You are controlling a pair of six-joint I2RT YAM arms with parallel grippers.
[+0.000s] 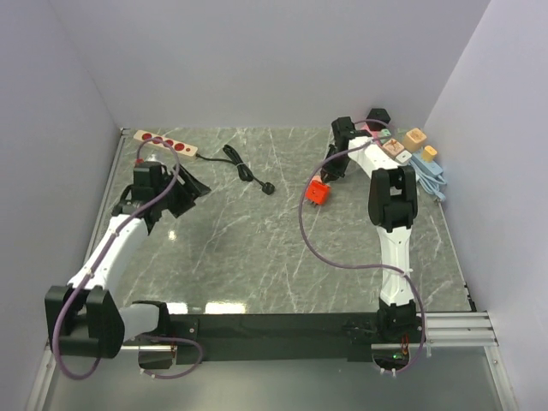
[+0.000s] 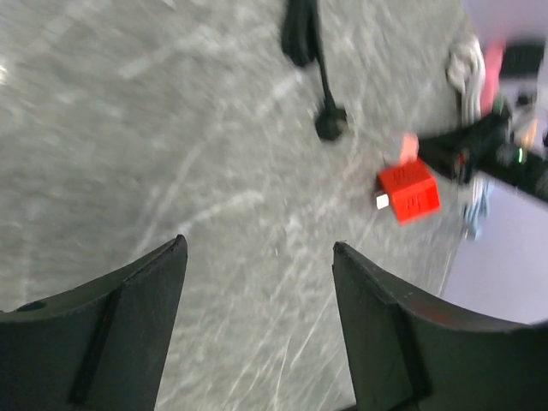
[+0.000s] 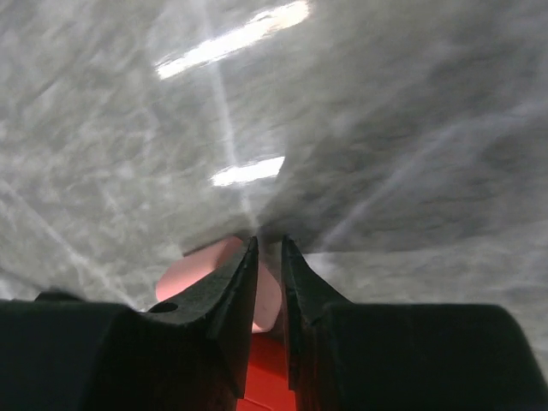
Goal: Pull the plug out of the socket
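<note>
Grey-green marbled stone desk (image 1: 257,257), white walls on three sides.

Red plastic socket cube (image 1: 318,192) sits right of desk centre, tilted; a small white tab shows on one of its faces in the left wrist view. Whether it rests on the desk or hangs clear, cannot tell. A pale pink rounded plug piece (image 3: 205,270) sits on the end of the red cube that faces the right arm.

Right gripper (image 3: 267,244) is directly over the red cube, fingers pressed nearly together with only a thin slit between them. The pink piece shows beside and behind the fingers. Whether they actually pinch it, cannot tell.

Left gripper (image 2: 259,248) is well to the left of the red cube, fingers spread wide, only bare desk between them, and it looks across at the cube.

Loose black power cable with a round plug end (image 1: 248,174) lies between the left gripper and the red cube, nearer the back.

Beige power strip with red sockets (image 1: 166,144) lies far left of the red cube, along the back wall.

Behind and right of the red cube is a cluster of small coloured blocks, among them a tan one (image 1: 416,138), and a light blue cable (image 1: 432,175).
</note>
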